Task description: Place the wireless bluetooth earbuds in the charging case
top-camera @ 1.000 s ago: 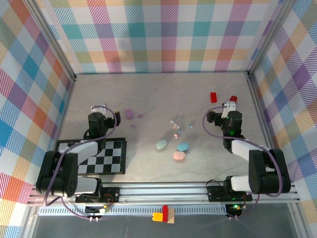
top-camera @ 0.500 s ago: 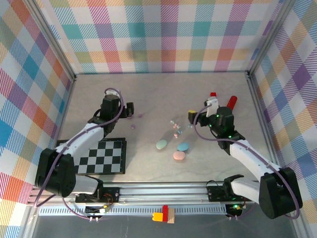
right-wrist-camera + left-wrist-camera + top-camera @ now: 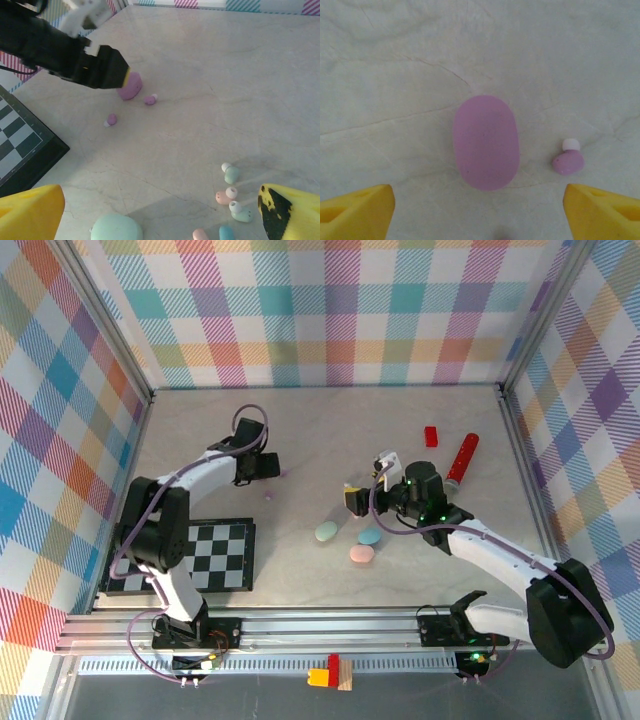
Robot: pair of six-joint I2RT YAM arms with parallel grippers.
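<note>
Left gripper (image 3: pixel 479 215): your yellow fingers (image 3: pixel 355 210) are spread and grasp nothing; the purple charging case (image 3: pixel 486 142) lies on the table (image 3: pixel 395 60) just ahead of them.
Purple earbud (image 3: pixel 568 160): just beside that case, not touching it.
Second purple earbud (image 3: pixel 111 120): nearer the checkerboard (image 3: pixel 20 145).
Right gripper (image 3: pixel 160 212): yours is released wide and empty, over the loose mint, pink and blue earbuds (image 3: pixel 231 174) and the mint case (image 3: pixel 116 227).

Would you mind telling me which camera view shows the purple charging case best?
The left wrist view: the purple charging case lies whole and large at frame centre, seen from above. The right wrist view shows it small, distant and partly behind the left gripper.
</note>
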